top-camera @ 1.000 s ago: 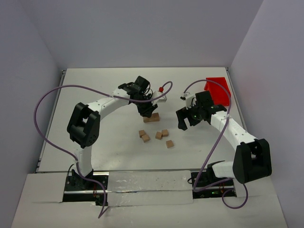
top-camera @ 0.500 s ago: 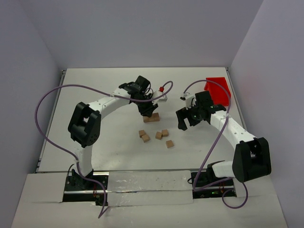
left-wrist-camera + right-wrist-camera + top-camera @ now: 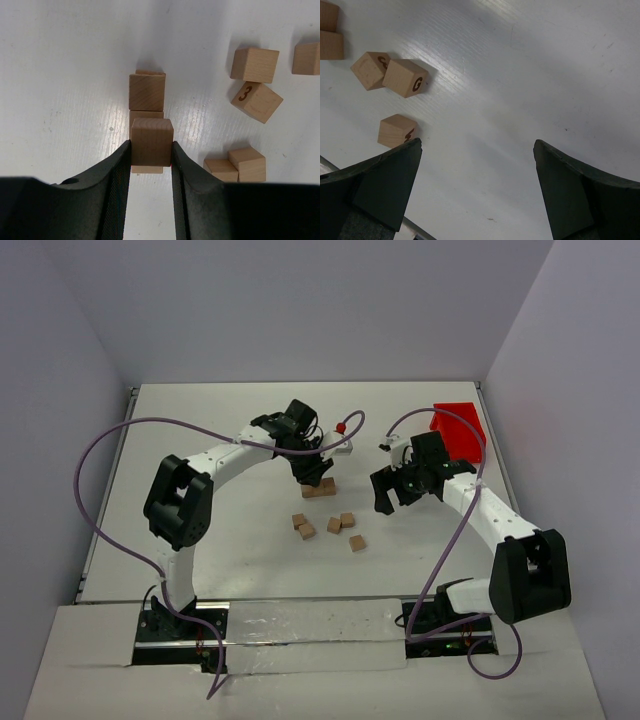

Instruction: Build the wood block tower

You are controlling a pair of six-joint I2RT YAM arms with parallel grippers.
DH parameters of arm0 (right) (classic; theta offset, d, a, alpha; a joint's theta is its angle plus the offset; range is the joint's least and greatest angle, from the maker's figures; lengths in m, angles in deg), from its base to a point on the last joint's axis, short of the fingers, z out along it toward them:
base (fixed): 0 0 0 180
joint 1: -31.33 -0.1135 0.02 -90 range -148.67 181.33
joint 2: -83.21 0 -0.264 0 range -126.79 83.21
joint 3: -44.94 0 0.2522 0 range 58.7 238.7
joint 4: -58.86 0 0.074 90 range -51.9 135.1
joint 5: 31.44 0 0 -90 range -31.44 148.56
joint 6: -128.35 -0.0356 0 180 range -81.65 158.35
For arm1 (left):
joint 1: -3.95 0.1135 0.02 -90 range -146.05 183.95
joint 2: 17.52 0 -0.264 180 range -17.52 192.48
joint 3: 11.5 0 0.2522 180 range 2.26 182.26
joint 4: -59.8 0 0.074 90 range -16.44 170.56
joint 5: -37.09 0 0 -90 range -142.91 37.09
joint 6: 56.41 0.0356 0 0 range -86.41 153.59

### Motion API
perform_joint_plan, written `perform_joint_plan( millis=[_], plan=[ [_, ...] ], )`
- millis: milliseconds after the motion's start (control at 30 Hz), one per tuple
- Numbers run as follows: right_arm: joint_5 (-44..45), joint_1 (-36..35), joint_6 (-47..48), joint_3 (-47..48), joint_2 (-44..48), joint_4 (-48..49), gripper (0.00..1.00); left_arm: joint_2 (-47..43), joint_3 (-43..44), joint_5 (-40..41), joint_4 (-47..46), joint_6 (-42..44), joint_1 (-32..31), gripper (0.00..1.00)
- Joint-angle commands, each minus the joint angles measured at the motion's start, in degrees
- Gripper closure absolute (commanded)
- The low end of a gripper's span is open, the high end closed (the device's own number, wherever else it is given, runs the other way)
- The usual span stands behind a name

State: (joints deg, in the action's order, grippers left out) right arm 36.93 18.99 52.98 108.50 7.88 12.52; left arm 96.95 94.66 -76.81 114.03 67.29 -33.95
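Observation:
My left gripper [image 3: 152,150] is shut on one wood block [image 3: 152,141] and holds it just above the tower [image 3: 146,92], a short row of tan cubes on the table. From above, the left gripper [image 3: 312,472] covers only a small part of the tower [image 3: 322,489]. Several loose wood blocks [image 3: 334,525] lie scattered just in front of it; one shows a "3" [image 3: 256,101]. My right gripper [image 3: 395,490] hangs open over bare table to the right of the tower. Nothing lies between its fingers [image 3: 385,185], and loose lettered blocks [image 3: 405,77] sit to its left.
A red plastic bin [image 3: 460,430] stands at the back right, behind the right arm. Purple cables loop over both arms [image 3: 100,490]. Grey walls close in the table at the back and sides.

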Motion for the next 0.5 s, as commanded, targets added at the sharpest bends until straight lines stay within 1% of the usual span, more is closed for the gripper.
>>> perform_joint_plan(
  millis=[0,467],
  plan=[
    [-0.7,0.5,0.0,1.0,-0.2,1.1,0.00,1.0,2.7,-1.6,-0.6,0.8,-0.6,0.67],
    [-0.8,0.5,0.1,1.2,-0.8,0.9,0.00,1.8,3.2,-1.9,-0.9,0.5,-0.7,0.64]
  ],
)
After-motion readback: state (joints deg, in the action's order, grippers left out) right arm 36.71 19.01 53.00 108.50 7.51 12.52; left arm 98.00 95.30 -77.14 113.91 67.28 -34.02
